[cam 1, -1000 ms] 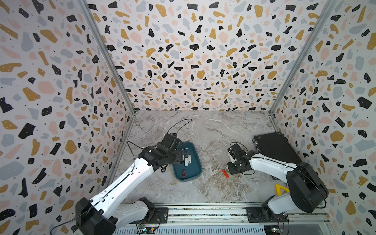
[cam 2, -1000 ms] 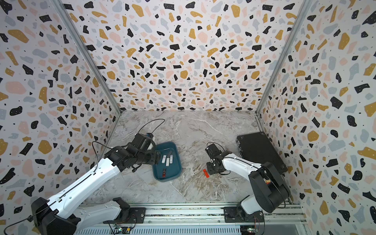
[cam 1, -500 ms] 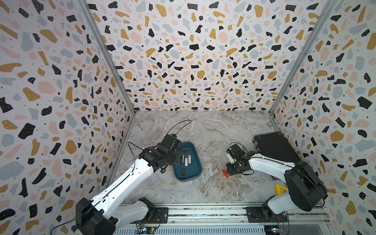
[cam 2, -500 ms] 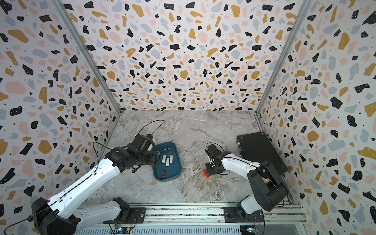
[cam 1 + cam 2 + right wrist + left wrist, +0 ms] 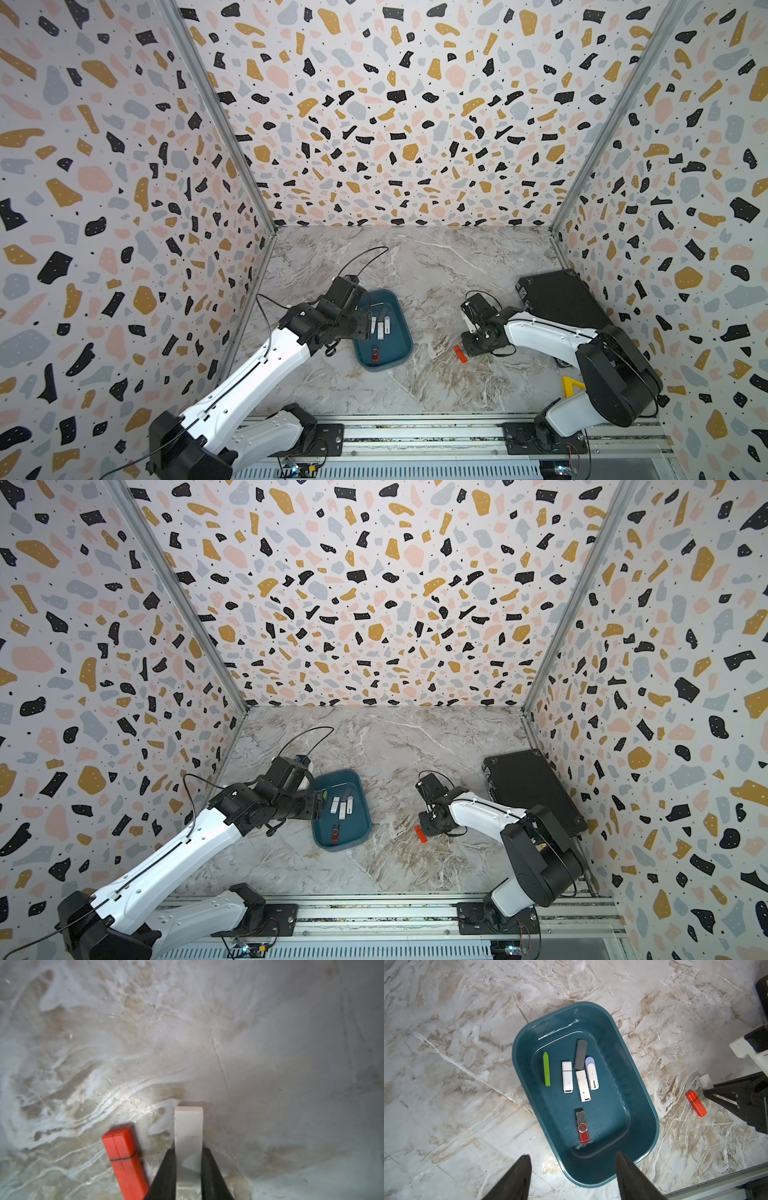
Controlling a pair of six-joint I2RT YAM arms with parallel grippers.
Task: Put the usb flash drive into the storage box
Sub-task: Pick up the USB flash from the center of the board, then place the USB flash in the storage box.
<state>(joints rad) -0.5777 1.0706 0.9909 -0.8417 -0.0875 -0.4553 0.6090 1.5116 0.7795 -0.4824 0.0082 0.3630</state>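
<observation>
In both top views the shallow dark teal plastic storage box (image 5: 398, 332) sits on the marble-patterned tabletop (image 5: 436, 266) on the left arm's side. The left gripper (image 5: 367, 327) hangs over its rim with nothing in it, parked, I judge, to keep clear while the other arm works. Well apart, the right gripper (image 5: 468, 350) points down at the table beside a small orange-red rectangular plastic flash drive (image 5: 458, 353), with a flat black case (image 5: 557, 299) behind that arm. The left wrist view shows the left fingers (image 5: 519, 1178) spread wide above the box's end wall. The box holds six sticks lying flat: a slim lime-green stick (image 5: 546, 1069), a white capped drive (image 5: 567, 1076), a grey bar (image 5: 581, 1054), a white-and-lilac drive (image 5: 591, 1073), a silver-white drive (image 5: 583, 1085) and a red swivel drive with a metal clip (image 5: 582, 1127). In the right wrist view the right fingers (image 5: 166, 1174) press on the sides of a white rectangular plastic flash drive (image 5: 188, 1126). It appears to rest on the table outside the box, just beside the orange-red one — a low pinch across its narrow width, likely so it can be lifted and carried over.
</observation>
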